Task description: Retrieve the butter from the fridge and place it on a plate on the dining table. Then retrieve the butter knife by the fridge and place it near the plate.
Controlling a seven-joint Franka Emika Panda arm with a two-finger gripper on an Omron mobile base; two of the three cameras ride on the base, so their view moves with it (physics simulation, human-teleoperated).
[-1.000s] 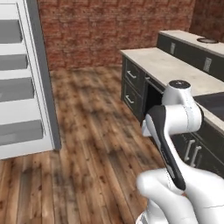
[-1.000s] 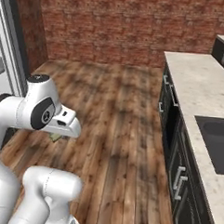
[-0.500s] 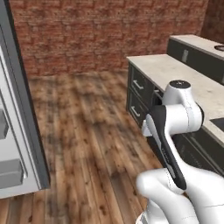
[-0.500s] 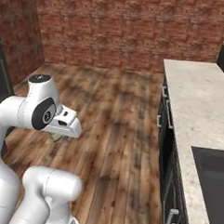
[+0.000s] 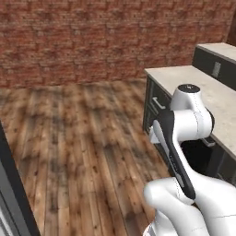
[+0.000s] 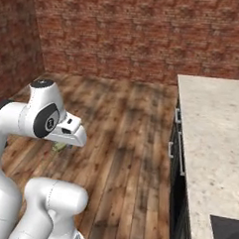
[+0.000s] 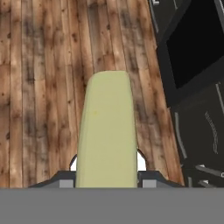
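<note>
Left base view: the white arm [image 5: 184, 138] rises at lower right, folded over a plank floor [image 5: 83, 138]; a brick wall [image 5: 92, 41] closes the far side. A beige stone tabletop [image 5: 216, 97] over dark cabinet fronts runs along the right, with a second raised dark unit behind it. A dark vertical edge, likely the fridge [image 5: 14, 193], cuts the lower left corner. Right base view: the arm stands at lower left, its hand pointing down toward the floor; a small pale yellow-green patch, the butter [image 6: 59, 146], shows just under the hand. The stone tabletop [image 6: 214, 141] runs along the right above dark cabinets with grey handles, a dark inset at its near corner. Hand view: the butter [image 7: 107, 131] fills the centre as a long pale block, clamped between the two fingers [image 7: 141, 162], which press on its sides at the bottom, partly closed around it. Below lie floor planks and, at right, dark cabinet fronts with an open black recess.
</note>
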